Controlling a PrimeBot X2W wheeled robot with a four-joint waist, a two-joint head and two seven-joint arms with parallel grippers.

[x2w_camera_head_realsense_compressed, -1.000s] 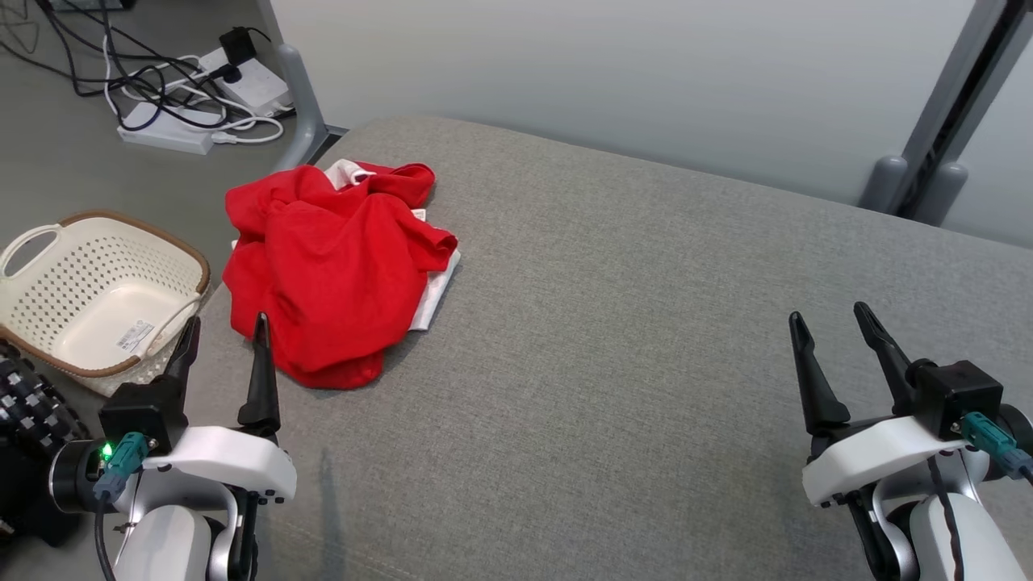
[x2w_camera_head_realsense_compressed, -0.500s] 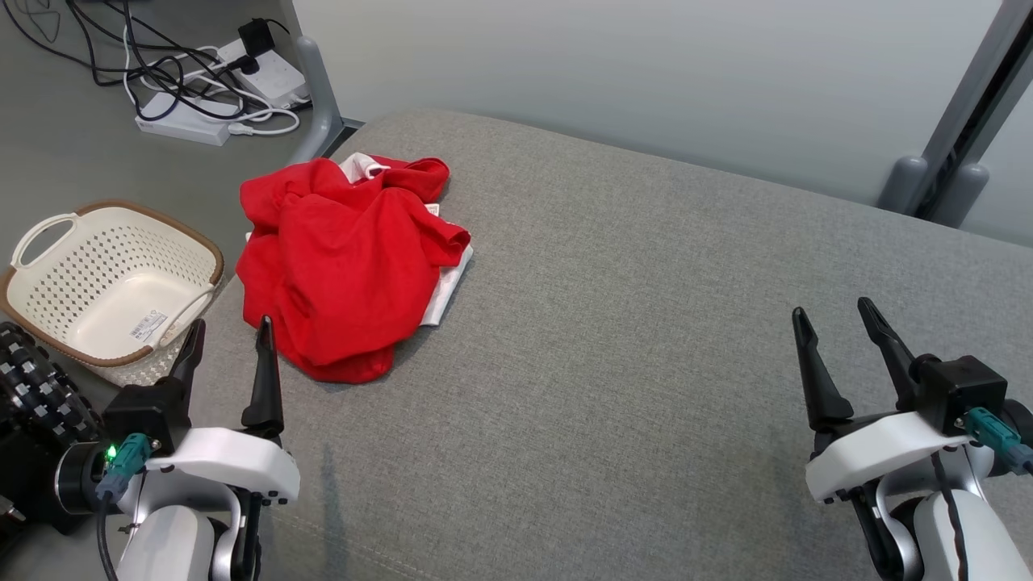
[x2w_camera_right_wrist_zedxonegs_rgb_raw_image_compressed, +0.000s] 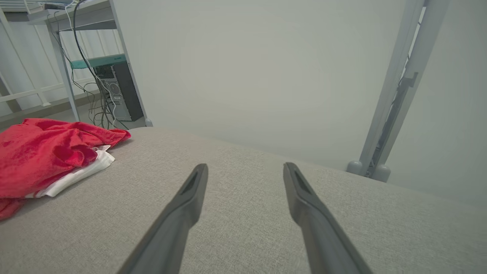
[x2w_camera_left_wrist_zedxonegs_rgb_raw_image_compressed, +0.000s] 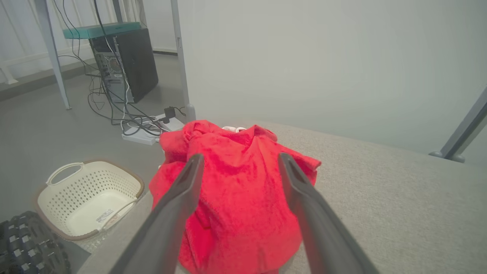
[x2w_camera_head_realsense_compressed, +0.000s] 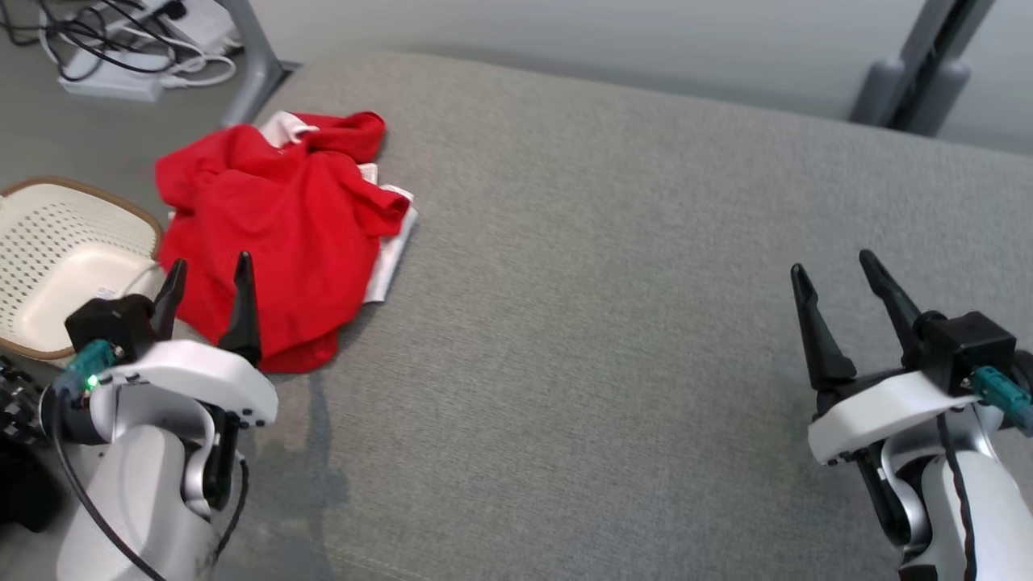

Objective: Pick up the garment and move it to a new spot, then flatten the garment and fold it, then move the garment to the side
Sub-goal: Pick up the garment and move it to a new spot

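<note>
Red garment [x2w_camera_head_realsense_compressed: 274, 234]: soft, crumpled, white trim, heaped at ten o'clock on the grey cloth-covered table top. Perforated cream basket [x2w_camera_head_realsense_compressed: 56, 242] on the floor at nine o'clock. Left gripper [x2w_camera_head_realsense_compressed: 210, 260] and right gripper [x2w_camera_head_realsense_compressed: 831, 261]: fingers spread, grasping nothing.

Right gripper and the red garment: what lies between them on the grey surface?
Nothing lies there. The grey surface is bare from the right gripper to the red garment, as the head view and the right wrist view show.
</note>
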